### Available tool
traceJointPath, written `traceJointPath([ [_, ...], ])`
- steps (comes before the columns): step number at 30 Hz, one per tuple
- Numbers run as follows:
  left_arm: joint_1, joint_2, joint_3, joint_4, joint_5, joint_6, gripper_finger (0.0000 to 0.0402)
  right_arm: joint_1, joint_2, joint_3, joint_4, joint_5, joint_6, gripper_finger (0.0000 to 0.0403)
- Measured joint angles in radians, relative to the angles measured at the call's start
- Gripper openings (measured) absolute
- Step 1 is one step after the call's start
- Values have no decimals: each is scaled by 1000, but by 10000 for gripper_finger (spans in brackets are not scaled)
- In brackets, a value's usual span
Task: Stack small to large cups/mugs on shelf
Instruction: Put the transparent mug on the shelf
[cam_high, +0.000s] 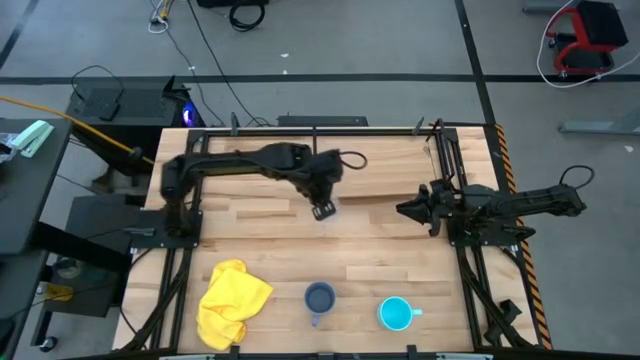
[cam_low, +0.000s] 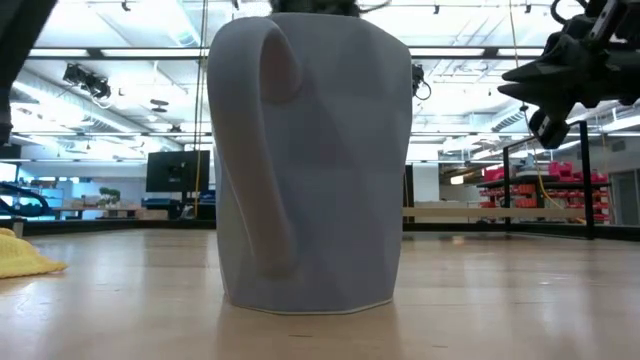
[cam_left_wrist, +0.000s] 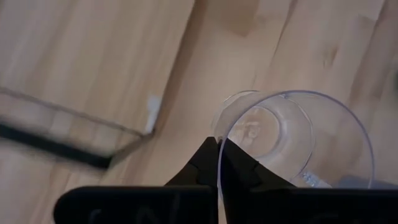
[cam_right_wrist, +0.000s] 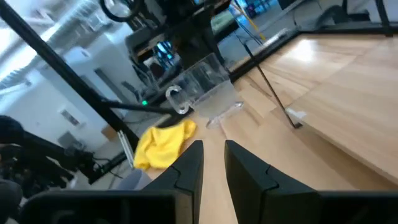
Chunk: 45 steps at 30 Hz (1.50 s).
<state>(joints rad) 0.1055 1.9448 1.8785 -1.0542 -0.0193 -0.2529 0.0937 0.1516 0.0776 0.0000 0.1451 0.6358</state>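
Note:
My left gripper (cam_high: 322, 208) is shut on the small clear glass cup (cam_left_wrist: 292, 140) over the tabletop, just in front of the shelf's (cam_high: 300, 165) near edge. The cup also shows in the right wrist view (cam_right_wrist: 208, 87). The dark grey-blue mug (cam_high: 319, 298) stands upright on its base near the table's front edge and fills the low view (cam_low: 310, 160). The cyan mug (cam_high: 396, 314) stands to its right. My right gripper (cam_high: 405, 210) hangs open and empty at the right, above the table (cam_right_wrist: 211, 155). My left gripper pinches the glass cup's rim wall (cam_left_wrist: 219, 163), with one finger inside the cup and one outside. The cup's mouth faces the wrist and its base (cam_left_wrist: 261, 130) points away. In the right wrist view the cup sits tilted; whether its base touches the table I cannot tell.
A crumpled yellow cloth (cam_high: 232, 300) lies at the front left. Thin black uprights (cam_high: 440, 150) frame the shelf's right end. Bare tabletop (cam_high: 260, 235) lies between the shelf and the mugs.

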Motion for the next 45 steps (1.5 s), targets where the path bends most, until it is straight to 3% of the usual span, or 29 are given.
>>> traceJointPath([
  [8, -3, 166, 108, -17, -15, 11, 6, 0, 76, 163, -214, 121, 19, 74],
  [14, 9, 222, 115, 1, -59, -35, 6, 0, 222, 311, -410, 216, 69, 74],
  [18, 10, 234, 114, 17, -107, -74, 6, 0, 339, 374, -484, 221, 116, 74],
  [31, -43, 242, 112, 58, -176, -155, 6, 1, 626, 458, -502, 182, 133, 74],
  [45, -77, 271, 113, 60, -278, -195, 6, 69, 652, 459, -508, 182, 157, 74],
])
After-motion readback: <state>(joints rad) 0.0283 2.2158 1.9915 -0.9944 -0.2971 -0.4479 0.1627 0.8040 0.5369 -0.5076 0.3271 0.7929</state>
